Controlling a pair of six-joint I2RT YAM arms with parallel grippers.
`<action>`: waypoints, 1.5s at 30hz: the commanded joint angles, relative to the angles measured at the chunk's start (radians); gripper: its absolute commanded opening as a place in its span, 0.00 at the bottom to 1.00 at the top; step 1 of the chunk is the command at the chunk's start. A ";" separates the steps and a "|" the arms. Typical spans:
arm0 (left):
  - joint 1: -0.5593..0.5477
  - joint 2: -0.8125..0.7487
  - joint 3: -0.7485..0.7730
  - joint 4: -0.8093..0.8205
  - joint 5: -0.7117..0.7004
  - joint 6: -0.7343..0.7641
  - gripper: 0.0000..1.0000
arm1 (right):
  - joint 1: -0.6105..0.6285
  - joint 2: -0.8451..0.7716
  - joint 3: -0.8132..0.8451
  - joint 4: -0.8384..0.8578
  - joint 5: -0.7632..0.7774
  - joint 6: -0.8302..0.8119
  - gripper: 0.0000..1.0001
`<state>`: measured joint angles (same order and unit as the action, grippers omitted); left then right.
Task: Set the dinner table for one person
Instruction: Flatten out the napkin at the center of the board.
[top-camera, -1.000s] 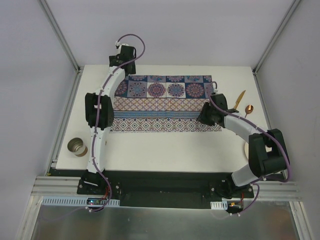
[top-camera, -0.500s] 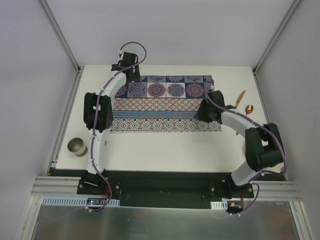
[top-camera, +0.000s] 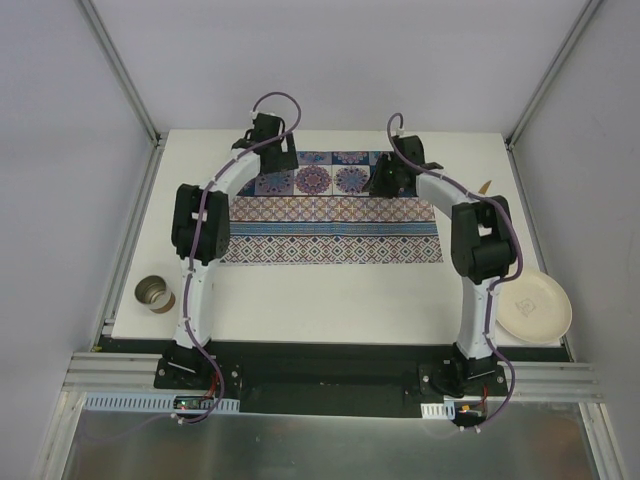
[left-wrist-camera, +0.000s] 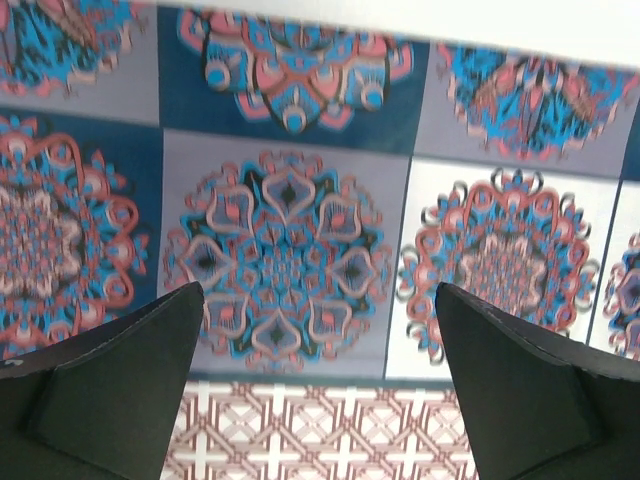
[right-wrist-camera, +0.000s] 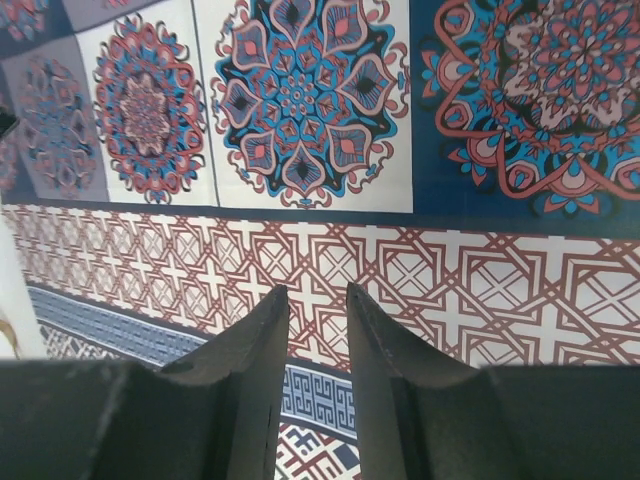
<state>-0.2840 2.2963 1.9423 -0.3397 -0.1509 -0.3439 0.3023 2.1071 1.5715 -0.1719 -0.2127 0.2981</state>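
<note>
1. The worktop (top-camera: 330, 300) is white and flat. It fills the middle of the overhead view, running from my two bases at the near edge to the far wall, with aluminium rails (top-camera: 128, 85) rising from its far corners.
2. A patterned placemat (top-camera: 330, 215) in blue and red lies flat on the far half of the worktop, its long side across my reach. Along its far edge runs a row of mandala squares, with bands of lattice nearer to me.
3. My left fingers (left-wrist-camera: 318, 300) stand spread wide with nothing between them. They hang over a mandala square near the far left corner of the placemat.
4. My right fingers (right-wrist-camera: 315, 295) are drawn close but not shut. A narrow slit remains, and only the placemat shows through it, so they hold nothing. They are over the far right part of the placemat.
5. From above, both arms curve inward over the placemat, and the two wrists are near each other along its far edge.
6. A pale plate (top-camera: 535, 308) sits at the near right corner of the worktop, its rim reaching past the edge.
7. A brownish ring-shaped thing (top-camera: 155, 294) lies near the left edge. I cannot tell what it is.
8. A golden sliver (top-camera: 487, 186) shows just past my right arm. Too little is visible to name it.
</note>
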 joint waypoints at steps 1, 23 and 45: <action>0.058 0.069 0.096 0.042 0.083 -0.072 0.99 | -0.025 -0.027 0.062 -0.032 -0.068 0.013 0.33; 0.212 0.109 -0.126 0.369 0.597 -0.492 0.99 | -0.186 0.349 0.357 0.061 -0.359 0.162 0.35; 0.212 -0.132 -0.395 0.430 0.545 -0.437 0.99 | -0.253 0.028 -0.228 0.379 -0.379 0.289 0.34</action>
<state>-0.0597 2.1841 1.5208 0.1177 0.4000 -0.8059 0.0517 2.2021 1.3884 0.1856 -0.5915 0.5728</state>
